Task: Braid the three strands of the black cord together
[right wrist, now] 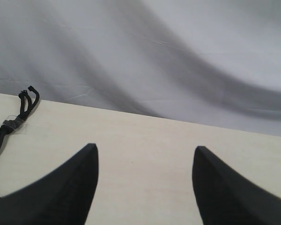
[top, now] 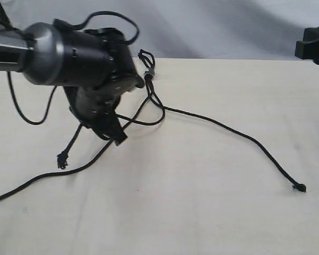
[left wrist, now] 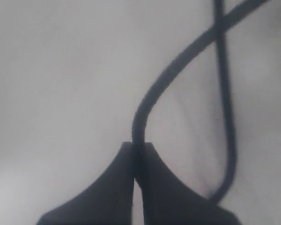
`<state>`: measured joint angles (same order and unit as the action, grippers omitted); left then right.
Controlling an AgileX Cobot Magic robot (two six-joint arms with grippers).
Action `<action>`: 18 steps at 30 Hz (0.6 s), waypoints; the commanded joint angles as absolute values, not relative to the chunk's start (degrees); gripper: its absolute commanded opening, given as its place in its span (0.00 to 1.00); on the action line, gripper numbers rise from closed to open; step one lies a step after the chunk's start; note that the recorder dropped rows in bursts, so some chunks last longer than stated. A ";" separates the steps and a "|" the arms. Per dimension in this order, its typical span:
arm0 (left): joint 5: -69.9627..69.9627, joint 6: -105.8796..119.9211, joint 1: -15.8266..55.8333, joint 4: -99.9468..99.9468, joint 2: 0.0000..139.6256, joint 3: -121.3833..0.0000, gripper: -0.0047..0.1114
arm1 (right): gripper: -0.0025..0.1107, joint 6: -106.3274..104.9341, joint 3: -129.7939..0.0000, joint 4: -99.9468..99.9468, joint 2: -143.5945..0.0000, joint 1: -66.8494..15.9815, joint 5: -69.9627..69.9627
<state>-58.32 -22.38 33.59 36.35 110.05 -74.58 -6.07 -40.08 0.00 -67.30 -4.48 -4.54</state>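
The black cord (top: 148, 73) lies on the table, its small loop and grey band at the far middle. One of the three strands (top: 239, 133) runs right to a knotted tip. A second (top: 42, 180) trails to the front left edge. A third (top: 69, 146) ends in a frayed tip beside the left arm. My left gripper (top: 118, 139) points down at the table, shut on the strand with the frayed tip, which leaves between its closed jaws (left wrist: 138, 143). My right gripper (right wrist: 145, 149) hangs open with nothing in it, facing the banded end (right wrist: 9, 125), and shows only partly at the far right (top: 312, 43).
The pale table (top: 202, 212) ends at a grey cloth backdrop (top: 228, 26). The left arm's bulky wrist (top: 69, 53) and its thick cable (top: 21, 109) cover the table's far left. A loose bend of strand (top: 151, 121) lies just right of the left gripper.
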 commanded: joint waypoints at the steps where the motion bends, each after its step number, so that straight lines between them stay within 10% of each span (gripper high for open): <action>1: -47.12 -23.07 25.55 37.22 109.44 -67.70 0.04 | 0.52 -5.50 -39.76 0.00 -67.04 -4.16 -5.30; 18: -30.22 -21.21 14.68 31.00 109.44 -56.39 0.04 | 0.52 -5.13 -39.76 0.00 -67.04 -4.16 -5.30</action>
<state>-30.52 -21.29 14.64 34.80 109.80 -56.90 -5.46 -40.08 0.00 -67.30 -4.48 -4.54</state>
